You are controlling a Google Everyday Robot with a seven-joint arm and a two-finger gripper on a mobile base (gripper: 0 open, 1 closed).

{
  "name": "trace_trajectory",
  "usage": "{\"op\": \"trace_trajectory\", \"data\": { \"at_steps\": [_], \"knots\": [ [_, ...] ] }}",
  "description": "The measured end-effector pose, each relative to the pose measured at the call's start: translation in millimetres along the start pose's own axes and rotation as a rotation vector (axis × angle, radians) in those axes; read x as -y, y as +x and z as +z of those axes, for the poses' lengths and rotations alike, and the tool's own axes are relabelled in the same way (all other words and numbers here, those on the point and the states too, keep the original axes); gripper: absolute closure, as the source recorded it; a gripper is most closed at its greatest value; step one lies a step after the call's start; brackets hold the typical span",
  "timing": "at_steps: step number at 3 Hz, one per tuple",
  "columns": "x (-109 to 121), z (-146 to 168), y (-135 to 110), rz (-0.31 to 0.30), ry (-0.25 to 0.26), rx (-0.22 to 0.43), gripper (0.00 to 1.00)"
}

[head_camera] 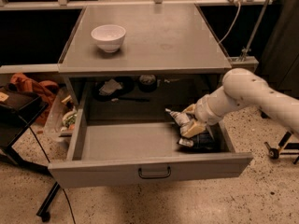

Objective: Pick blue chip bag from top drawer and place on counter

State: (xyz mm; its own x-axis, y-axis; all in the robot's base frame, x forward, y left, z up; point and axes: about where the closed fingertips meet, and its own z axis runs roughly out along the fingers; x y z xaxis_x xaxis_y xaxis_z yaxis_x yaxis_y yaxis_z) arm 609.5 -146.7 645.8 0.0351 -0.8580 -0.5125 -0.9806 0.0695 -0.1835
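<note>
Gripper at blue chip bag (top drawer, rt side).

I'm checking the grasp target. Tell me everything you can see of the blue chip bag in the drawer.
The blue chip bag is a small, glossy, dark-blue packet with white patches. It lies on the floor of the open top drawer, in its front right corner by the right wall. The gripper is down in the drawer over the bag, hiding part of it; whether it touches the bag cannot be told.
</note>
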Motion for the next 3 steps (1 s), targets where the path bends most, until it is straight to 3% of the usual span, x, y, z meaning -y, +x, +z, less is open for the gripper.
{"op": "trace_trajectory", "data": {
  "at_steps": [2, 3],
  "knots": [
    [-9.8, -69.0, -52.2, -0.169, 0.022, 0.212, 1.00],
    [2.3, -93.2, -73.9, -0.220, 0.060, 0.269, 1.00]
  ]
}}
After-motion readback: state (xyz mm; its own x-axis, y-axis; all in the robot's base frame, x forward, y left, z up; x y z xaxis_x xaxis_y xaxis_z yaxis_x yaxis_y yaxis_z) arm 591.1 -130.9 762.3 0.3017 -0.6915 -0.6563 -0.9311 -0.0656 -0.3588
